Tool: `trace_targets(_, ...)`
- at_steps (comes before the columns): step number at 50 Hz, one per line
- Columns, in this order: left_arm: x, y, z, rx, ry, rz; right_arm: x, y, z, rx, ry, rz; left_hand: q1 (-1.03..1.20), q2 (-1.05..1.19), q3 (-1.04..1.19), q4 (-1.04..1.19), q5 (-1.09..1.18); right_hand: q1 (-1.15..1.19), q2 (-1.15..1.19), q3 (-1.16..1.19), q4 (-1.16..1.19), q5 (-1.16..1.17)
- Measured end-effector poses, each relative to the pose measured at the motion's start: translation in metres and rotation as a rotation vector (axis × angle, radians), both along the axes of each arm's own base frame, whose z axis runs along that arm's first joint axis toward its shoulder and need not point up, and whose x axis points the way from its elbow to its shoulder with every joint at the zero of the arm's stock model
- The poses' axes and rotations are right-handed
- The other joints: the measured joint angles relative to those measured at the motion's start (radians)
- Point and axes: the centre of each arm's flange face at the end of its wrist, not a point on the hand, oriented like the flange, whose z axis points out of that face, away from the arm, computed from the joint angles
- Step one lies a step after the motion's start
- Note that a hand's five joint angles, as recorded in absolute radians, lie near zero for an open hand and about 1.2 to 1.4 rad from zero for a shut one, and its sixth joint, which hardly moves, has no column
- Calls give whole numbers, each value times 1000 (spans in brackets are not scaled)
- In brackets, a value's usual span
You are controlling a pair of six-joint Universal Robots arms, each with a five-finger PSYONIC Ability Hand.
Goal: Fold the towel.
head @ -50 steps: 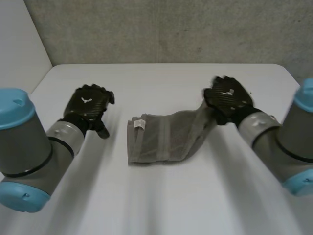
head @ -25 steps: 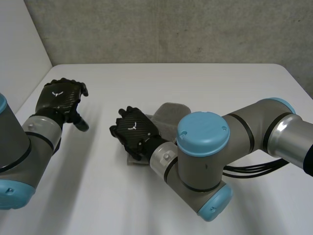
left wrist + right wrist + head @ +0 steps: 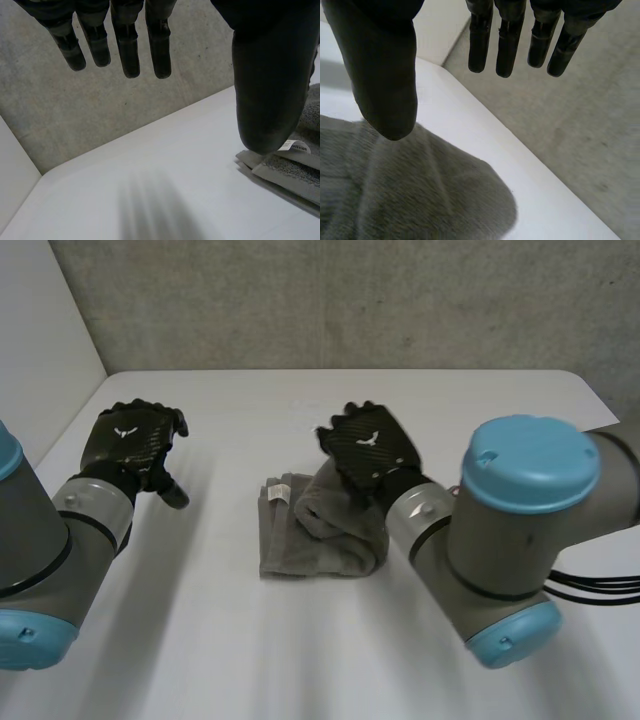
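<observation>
Grey towel [image 3: 305,545] lying folded and bunched at middle of white table [image 3: 250,640]. Right hand [image 3: 372,448] hovering over its far edge, fingers straight, gripping nothing. Left hand [image 3: 130,440] hovering well aside, fingers straight, empty.

Cannot see the end of the towel [image 3: 300,540] toward the right edge of the worktop [image 3: 200,640] in head view: covered by the right hand [image 3: 368,445] and its forearm. Cannot read the label [image 3: 277,496] at the other end, too small. Cannot follow the towel in left wrist view either: partly behind the thumb of the left hand [image 3: 265,75], the rest past the picture's edge. In right wrist view, blurred towel surface, cut off at the edge. Palms of both hands cut off in their own wrist views.
</observation>
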Motion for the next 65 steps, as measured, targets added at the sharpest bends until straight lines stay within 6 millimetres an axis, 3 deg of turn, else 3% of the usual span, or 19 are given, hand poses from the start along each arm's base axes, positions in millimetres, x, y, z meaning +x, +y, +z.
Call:
trace_targets(11, 0, 1, -2, 7, -2, -2, -12, -14, -8, 22, 12, -42, -15, -20, 0, 0, -19, 9, 2, 0, 0, 41)
trace_targets(24, -1, 0, -4, 10, -3, -1, 5, -14, -14, 45, -35, -12, -15, -20, 0, 0, -20, 58, 39, 0, 0, 90)
trace_targets(32, -1, 0, -5, 11, -3, -2, 27, -7, -37, 81, -13, 33, -15, -25, 0, 0, -24, 72, 51, 0, 0, 103)
trace_targets(43, -2, 1, -6, 13, -4, -6, 34, -5, -58, 115, 11, 46, -15, -26, 0, 0, -24, 91, 75, 0, 0, 123)
trace_targets(48, -2, 1, -7, 16, -4, -7, 37, -6, -62, 115, 15, 47, -15, -27, 0, 0, -24, 206, 202, 0, 0, 230)
trace_targets(57, -2, 2, -9, 21, -6, -7, 41, -10, -73, 117, 30, 54, -15, -28, 0, 0, -24, 709, 696, 0, 0, 754)
trace_targets(65, -1, 2, -11, 17, -5, -6, 45, -11, -68, 100, 16, 77, -25, -31, 0, 0, -33, 730, 716, 0, 0, 797)
